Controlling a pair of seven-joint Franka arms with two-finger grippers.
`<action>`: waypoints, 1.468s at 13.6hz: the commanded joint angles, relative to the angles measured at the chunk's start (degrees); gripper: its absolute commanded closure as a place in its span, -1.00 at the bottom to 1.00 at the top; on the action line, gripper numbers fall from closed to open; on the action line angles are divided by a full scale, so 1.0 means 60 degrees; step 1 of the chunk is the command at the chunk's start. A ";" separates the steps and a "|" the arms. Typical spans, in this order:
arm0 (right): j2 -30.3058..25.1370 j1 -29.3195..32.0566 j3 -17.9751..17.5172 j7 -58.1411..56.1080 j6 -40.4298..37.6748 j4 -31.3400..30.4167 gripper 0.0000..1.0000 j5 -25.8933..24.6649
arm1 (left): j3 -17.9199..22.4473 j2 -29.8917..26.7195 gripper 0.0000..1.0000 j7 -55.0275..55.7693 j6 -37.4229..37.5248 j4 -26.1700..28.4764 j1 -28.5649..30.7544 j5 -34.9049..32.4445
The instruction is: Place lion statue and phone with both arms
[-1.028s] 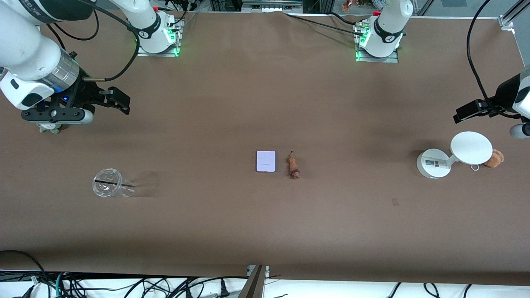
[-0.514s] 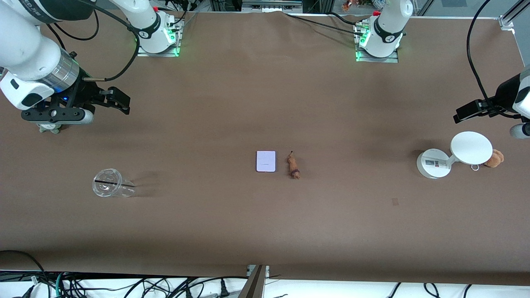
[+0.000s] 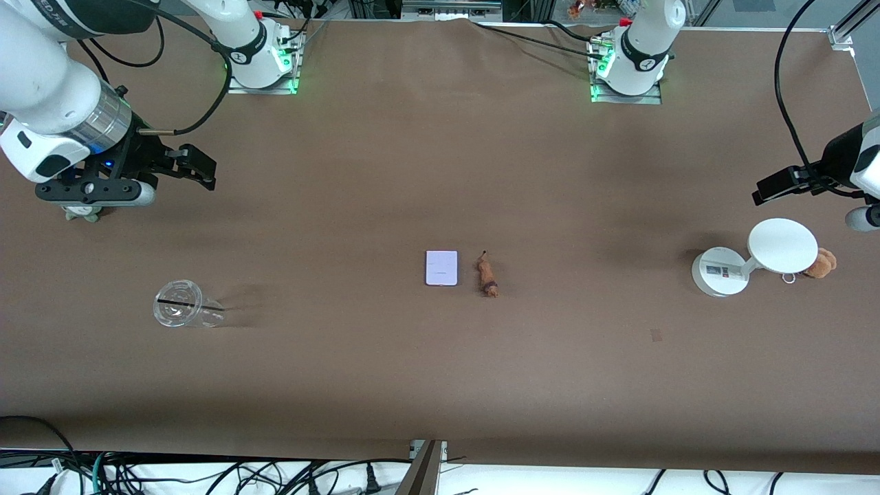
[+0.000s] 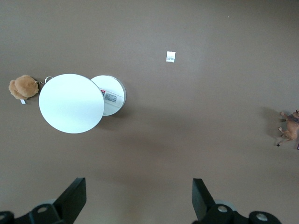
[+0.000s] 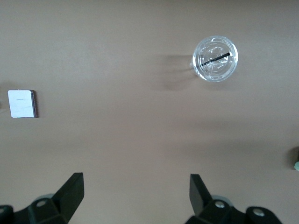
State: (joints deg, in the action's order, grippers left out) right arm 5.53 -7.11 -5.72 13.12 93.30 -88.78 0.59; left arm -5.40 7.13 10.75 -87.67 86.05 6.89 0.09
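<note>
The phone (image 3: 441, 268), a small pale lavender rectangle, lies flat mid-table. It also shows in the right wrist view (image 5: 22, 103). The lion statue (image 3: 488, 276), a tiny brown figurine with a dark band, lies close beside it toward the left arm's end. It shows at the edge of the left wrist view (image 4: 290, 128). My right gripper (image 3: 93, 196) hangs open and empty over the right arm's end of the table (image 5: 135, 198). My left gripper (image 3: 863, 216) hangs open and empty over the left arm's end, by the white stand (image 4: 139, 200). Both are well away from the two objects.
A clear plastic cup (image 3: 180, 313) stands toward the right arm's end (image 5: 215, 59). A grey-green plush (image 3: 82, 214) lies under the right gripper. A white round-based stand with a disc (image 3: 749, 258) and a tan plush with a keyring (image 3: 821, 263) sit at the left arm's end.
</note>
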 commanded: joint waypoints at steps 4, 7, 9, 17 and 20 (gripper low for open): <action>0.0045 -0.0016 -0.0014 0.0040 -0.0067 0.0133 -1.00 0.0151 | -0.0023 0.0319 -1.00 -0.0137 -0.0255 0.0190 -0.0575 0.0131; 0.0045 -0.0016 -0.0028 0.0040 -0.0082 0.0133 -1.00 0.0137 | -0.0052 0.0626 -1.00 0.0447 -0.1118 0.0190 -0.1147 0.0233; 0.0045 -0.0016 -0.0028 0.0011 -0.0082 0.0133 -1.00 0.0137 | -0.0037 0.0992 -1.00 0.1047 -0.1456 0.0088 -0.1891 0.0234; 0.0045 -0.0016 -0.0043 0.0054 -0.0111 0.0148 -1.00 0.0122 | -0.0139 0.2601 -1.00 0.3101 -0.3298 -0.0425 -0.3095 0.0525; 0.0278 0.0057 -0.0028 -0.0092 -0.0008 0.0163 -1.00 0.0224 | -0.0140 0.3555 -1.00 0.4386 -0.4677 -0.0425 -0.3886 0.0439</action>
State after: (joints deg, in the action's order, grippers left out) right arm 5.67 -7.15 -5.92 13.09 93.33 -88.78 0.64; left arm -6.68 24.31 32.44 -112.61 85.67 -13.19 1.99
